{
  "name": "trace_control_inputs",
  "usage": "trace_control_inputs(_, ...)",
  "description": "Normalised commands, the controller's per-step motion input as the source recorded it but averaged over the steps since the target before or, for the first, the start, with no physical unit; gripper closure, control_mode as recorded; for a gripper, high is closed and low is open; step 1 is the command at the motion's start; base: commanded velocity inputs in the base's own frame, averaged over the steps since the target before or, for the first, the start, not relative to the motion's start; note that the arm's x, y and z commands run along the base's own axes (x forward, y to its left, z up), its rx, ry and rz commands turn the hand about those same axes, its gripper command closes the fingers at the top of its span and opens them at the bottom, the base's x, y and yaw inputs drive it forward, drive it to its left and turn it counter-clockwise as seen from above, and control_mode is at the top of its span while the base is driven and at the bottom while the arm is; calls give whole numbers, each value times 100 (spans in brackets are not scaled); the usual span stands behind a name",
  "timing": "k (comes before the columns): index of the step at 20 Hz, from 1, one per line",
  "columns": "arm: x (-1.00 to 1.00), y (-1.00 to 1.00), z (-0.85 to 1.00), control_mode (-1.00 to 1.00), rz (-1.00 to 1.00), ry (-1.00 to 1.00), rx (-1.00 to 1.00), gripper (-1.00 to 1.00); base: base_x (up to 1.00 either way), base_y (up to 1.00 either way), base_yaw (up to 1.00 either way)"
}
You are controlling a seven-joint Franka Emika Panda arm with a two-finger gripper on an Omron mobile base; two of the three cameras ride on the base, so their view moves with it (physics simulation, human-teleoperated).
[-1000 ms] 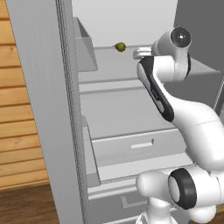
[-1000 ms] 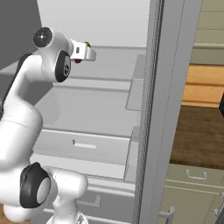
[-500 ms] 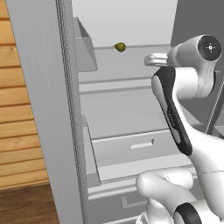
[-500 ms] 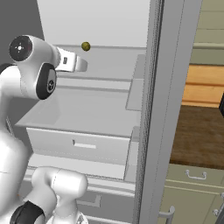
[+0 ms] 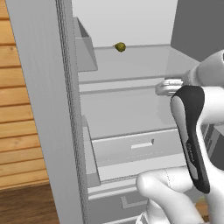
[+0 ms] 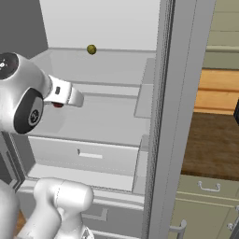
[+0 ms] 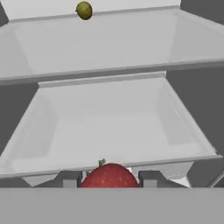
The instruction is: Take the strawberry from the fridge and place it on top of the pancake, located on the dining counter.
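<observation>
Left base view: the fridge (image 5: 131,109) stands open, an olive-green fruit (image 5: 120,47) at 12 o'clock on its upper shelf.

Right base view: the strawberry (image 6: 58,105) peeks red under the gripper (image 6: 74,99), at 9 o'clock.

Hand view: the fingers (image 7: 70,179) are clamped on the strawberry (image 7: 109,176) at 6 o'clock.

We see the strawberry (image 7: 110,176) between the gripper (image 7: 107,178) fingers, fridge (image 5: 131,105) shelves beyond, small fruit (image 7: 84,10) far on the upper shelf (image 7: 109,48)
</observation>
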Motion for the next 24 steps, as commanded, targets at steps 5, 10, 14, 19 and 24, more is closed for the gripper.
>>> trace_control_inputs(5,-97,2,-71,-100,5,38,-11,100,0,0,0)
trace_control_inputs(10,-22,5,-71,-100,4,40,-6,100,0,0,0)
trace_control_inputs(14,7,0,-32,-100,1,32,0,100,0,0,0)
trace_control_inputs(19,5,6,-31,-100,0,15,0,100,0,0,0)
trace_control_inputs(24,-11,3,-34,-100,0,0,2,100,0,0,0)
